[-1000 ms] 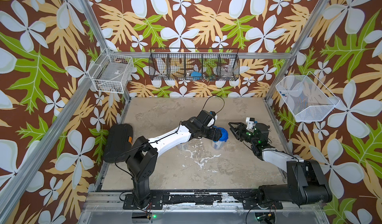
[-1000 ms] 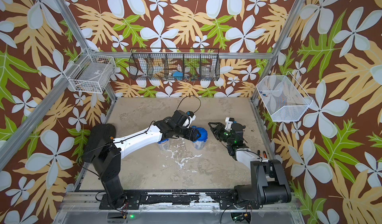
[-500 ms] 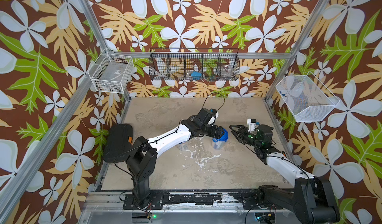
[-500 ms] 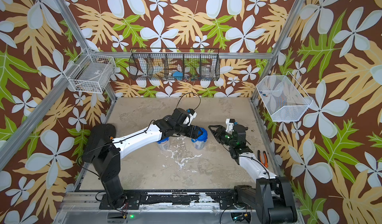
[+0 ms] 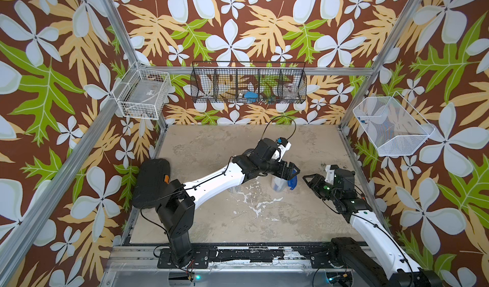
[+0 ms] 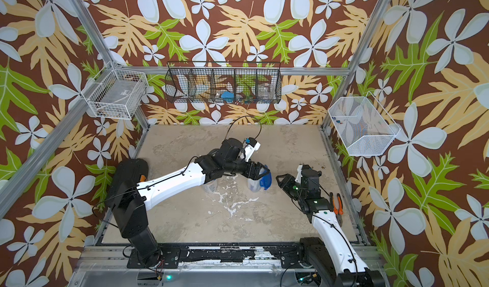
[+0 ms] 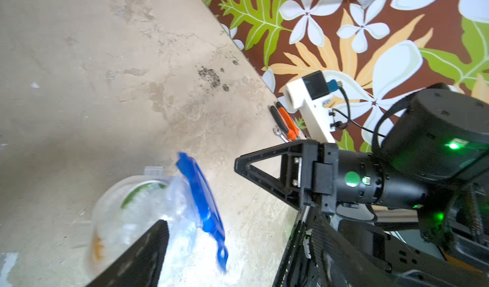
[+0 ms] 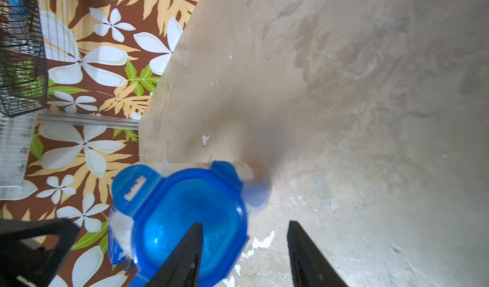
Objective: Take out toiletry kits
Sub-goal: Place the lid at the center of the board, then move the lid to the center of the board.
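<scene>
A clear jar [image 5: 277, 183] stands mid-table, and the toiletry kit inside it shows as a green-rimmed tin [image 7: 140, 190] and crumpled clear wrappers [image 7: 180, 206]. Its blue lid [image 5: 292, 182] is off the mouth and leans tilted against the jar's right side, blurred in the left wrist view [image 7: 203, 206]. My left gripper [image 5: 291, 170] hovers open over the jar's mouth, one finger [image 7: 140, 256] in front of the jar. Just right of the lid [image 8: 185, 214], my right gripper [image 5: 308, 178] stands open and holds nothing.
A second clear jar [image 5: 234, 189] stands under my left forearm. On the walls hang a black wire basket [image 5: 248, 83], a white wire basket [image 5: 141, 93] and a white mesh basket [image 5: 391, 127]. Orange pliers [image 6: 337, 206] lie at the table's right edge.
The blue lid has tipped off the jar's top onto its right side. My right gripper has drawn back toward the front right. The left gripper stays over the jar.
</scene>
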Robot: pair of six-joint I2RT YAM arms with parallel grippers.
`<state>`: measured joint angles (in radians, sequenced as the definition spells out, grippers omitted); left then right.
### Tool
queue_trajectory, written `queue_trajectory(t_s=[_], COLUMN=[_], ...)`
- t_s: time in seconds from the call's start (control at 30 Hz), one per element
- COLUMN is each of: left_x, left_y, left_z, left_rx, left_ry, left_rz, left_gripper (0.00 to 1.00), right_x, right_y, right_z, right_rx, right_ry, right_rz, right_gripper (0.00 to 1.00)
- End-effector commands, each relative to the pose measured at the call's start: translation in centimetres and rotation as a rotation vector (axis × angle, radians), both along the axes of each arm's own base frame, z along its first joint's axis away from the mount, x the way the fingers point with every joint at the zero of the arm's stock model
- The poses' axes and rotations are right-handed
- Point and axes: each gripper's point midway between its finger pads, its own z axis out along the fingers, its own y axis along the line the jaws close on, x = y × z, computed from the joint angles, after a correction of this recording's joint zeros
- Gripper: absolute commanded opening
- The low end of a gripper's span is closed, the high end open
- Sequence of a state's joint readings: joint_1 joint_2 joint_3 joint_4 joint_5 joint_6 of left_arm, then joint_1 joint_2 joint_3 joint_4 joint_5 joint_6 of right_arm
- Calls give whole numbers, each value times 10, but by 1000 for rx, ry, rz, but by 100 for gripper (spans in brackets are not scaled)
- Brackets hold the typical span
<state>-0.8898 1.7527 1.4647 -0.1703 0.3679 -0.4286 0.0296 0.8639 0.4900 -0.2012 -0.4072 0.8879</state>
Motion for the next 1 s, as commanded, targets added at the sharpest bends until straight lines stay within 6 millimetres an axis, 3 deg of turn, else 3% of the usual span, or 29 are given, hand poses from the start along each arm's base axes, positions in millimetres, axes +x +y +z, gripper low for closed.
queue_trajectory(t_s=[0.0,0.1,0.2,0.37,0.43,0.47,0.57,0.7,0.8,0.97], left_x=[-19,-28,-22,21,40,46,57,61,63,67], left_y=[-14,-15,-8,31,52,61,74,78,82,86], left_z=[-2,-5,10,36,37,36,27,8,-5,-25], left_rx=[-20,-21,-38,-16,-36,-36,-17,6,13,6], left_ry=[15,25,-6,-15,16,12,28,68,97,144], left_rz=[-53,-57,2,224,290,310,328,323,334,349], left_gripper=[87,86,86,84,82,82,82,80,80,79], right_x=[-18,-25,-28,-24,-16,-9,14,28,24,-4], right_y=[-25,-42,-50,-40,-40,-41,-43,-56,-53,-46], right_z=[-19,-16,-8,-9,-17,-21,-28,-67,-91,-115], right_rx=[-99,-138,-204,-212,-218,-221,-231,-293,-269,-291], right_ry=[82,82,75,55,74,86,105,234,304,374], right_rz=[-65,-101,-97,-12,7,12,18,15,15,20], right_gripper=[54,53,53,51,48,40,32,32,32,32])
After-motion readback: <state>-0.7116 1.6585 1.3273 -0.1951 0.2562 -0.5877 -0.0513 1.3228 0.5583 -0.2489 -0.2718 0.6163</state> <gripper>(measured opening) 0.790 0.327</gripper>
